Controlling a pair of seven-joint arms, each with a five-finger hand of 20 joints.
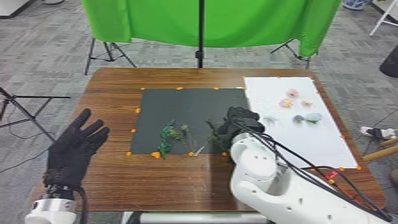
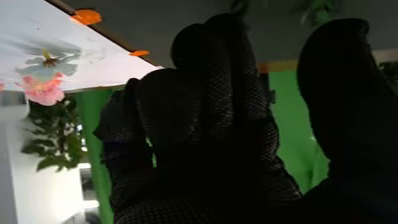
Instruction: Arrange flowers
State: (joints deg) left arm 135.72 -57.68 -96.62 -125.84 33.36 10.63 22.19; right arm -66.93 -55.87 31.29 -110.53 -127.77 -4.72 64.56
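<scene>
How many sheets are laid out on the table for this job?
2: the black sheet, with green sprigs on it, and the white sheet to its right, with flower heads. The right hand hides part of where they meet.

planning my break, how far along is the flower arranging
Early on, it seems: green sprigs lie on the black mat, which may be the done part. The right hand, closed on a sprig, is setting it down there. The flower heads lie apart on the white sheet, probably yet to be joined with the greenery.
</scene>
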